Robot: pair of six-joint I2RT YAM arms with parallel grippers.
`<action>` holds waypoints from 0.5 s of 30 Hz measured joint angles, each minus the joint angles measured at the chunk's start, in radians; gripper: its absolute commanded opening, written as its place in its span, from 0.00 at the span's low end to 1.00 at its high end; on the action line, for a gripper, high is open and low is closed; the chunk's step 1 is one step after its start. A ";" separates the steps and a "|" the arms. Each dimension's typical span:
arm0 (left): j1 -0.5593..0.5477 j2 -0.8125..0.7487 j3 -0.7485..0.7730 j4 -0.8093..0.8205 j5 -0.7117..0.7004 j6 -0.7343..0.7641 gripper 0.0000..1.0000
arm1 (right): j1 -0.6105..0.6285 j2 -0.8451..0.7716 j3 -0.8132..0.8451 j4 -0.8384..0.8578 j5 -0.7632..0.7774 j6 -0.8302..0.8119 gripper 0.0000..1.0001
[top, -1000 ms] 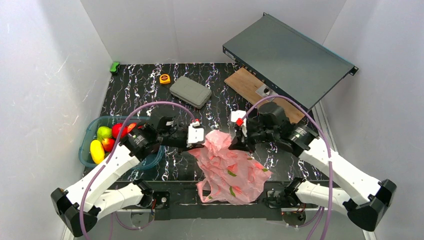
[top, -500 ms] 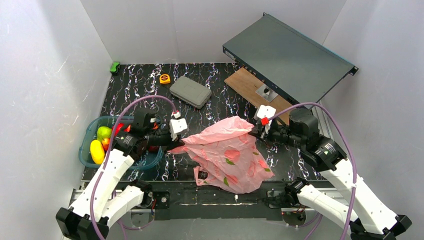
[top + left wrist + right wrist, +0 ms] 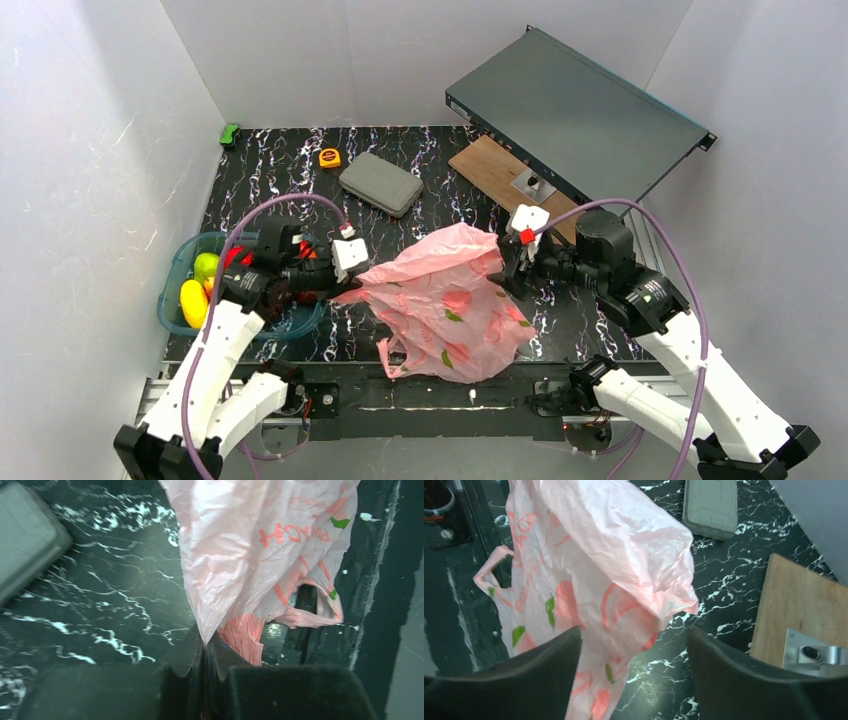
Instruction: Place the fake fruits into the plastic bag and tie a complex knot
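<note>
1. The pink bag (image 3: 450,310) hangs over the dark table (image 3: 290,170), between the two grippers. One loop handle (image 3: 320,615) hangs loose at its near edge.
2. The left gripper (image 3: 204,642) has its fingers pressed together on the bag's left corner, pinching the thin plastic.
3. The right gripper (image 3: 633,632) has its fingers spread wide. The bag's puffed right end hangs in the gap between them, unclamped.
4. The fruits (image 3: 192,300) sit in a teal tub (image 3: 172,285) behind the left fingers, outside the bag.
5. A gray case (image 3: 711,502) lies beyond the right fingers, and a wooden board (image 3: 794,605) lies beyond them too.
</note>
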State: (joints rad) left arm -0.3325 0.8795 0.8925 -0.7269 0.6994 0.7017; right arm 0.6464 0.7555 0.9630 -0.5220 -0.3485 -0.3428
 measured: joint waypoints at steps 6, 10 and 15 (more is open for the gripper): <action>-0.012 -0.143 0.006 -0.013 0.008 0.163 0.00 | -0.010 0.042 0.050 -0.041 -0.096 -0.013 0.98; -0.045 -0.155 0.021 -0.018 0.010 0.272 0.00 | -0.010 0.106 0.087 -0.060 -0.145 -0.021 0.99; -0.085 -0.155 0.021 -0.031 0.002 0.398 0.00 | -0.010 0.216 0.148 -0.071 -0.170 -0.076 0.98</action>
State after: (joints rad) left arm -0.4175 0.7246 0.9138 -0.7578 0.7013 1.0996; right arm 0.6365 0.9710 1.1114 -0.5926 -0.5182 -0.4183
